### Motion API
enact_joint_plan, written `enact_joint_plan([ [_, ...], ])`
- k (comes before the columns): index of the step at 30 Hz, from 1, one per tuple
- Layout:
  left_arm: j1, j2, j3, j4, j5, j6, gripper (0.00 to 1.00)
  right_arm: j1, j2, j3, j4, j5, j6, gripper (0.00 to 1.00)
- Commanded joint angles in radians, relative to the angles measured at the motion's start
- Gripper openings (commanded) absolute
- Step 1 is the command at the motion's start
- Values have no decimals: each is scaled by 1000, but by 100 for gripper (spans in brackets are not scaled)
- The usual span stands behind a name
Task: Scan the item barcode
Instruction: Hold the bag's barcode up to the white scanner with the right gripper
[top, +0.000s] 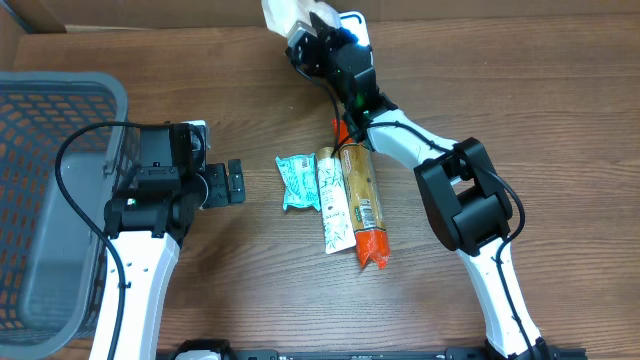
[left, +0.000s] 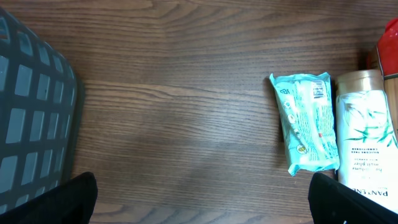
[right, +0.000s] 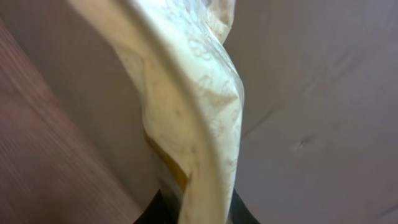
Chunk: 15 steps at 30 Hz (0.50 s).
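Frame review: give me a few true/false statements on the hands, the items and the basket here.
1. The right hand grips a cream packet at the table's far edge. True.
2. The left hand is shut on the teal packet. False: it is open and apart from it.
3. The teal packet, the white tube and the orange pack lie side by side. True.
4. The basket holds the white tube. False: the tube lies on the table.
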Motion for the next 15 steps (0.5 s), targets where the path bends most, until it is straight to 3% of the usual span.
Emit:
enact_joint_plan([
  [1,5,5,-4,2,-10,15,100,2,-148,36,-85,97,270,4],
  [8,5,5,-4,2,-10,15,100,-25,-421,36,-637,-72,685,4],
  [15,5,5,-4,2,-10,15,100,-208,-663,36,-1066,-501,977,7],
])
